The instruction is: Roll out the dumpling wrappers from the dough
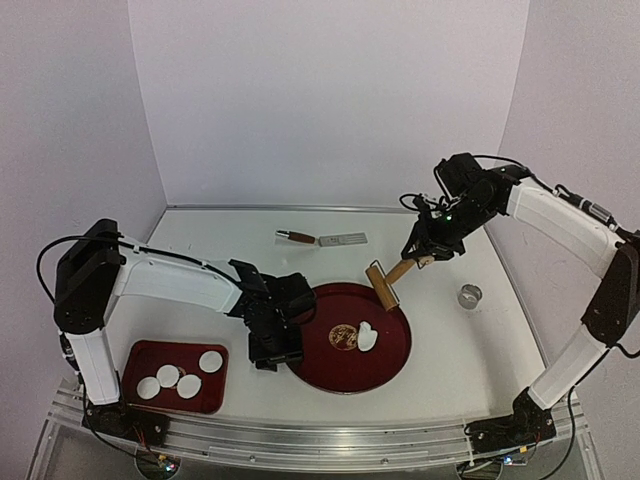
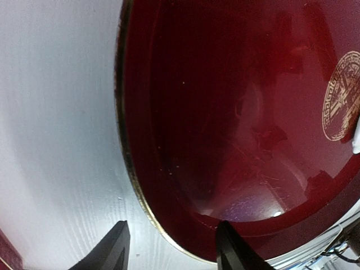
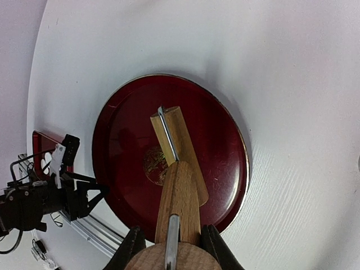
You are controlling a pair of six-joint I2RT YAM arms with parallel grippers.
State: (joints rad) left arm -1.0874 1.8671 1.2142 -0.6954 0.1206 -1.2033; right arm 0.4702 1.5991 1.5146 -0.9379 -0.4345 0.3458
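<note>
You've got a glossy dark-red tray, pale matt wood roller w/ shiny metal rod, matt white desk w/ faint grain.

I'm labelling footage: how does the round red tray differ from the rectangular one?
The round tray is larger and bears a gold emblem; the rectangular tray shows none. The round tray holds one ragged dough piece; the rectangular tray holds four neat round dumpling wrappers. Both are dark red.

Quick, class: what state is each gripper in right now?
Left gripper: open, empty, at the rim of the round red tray.
Right gripper: shut on the wooden roller.
</note>
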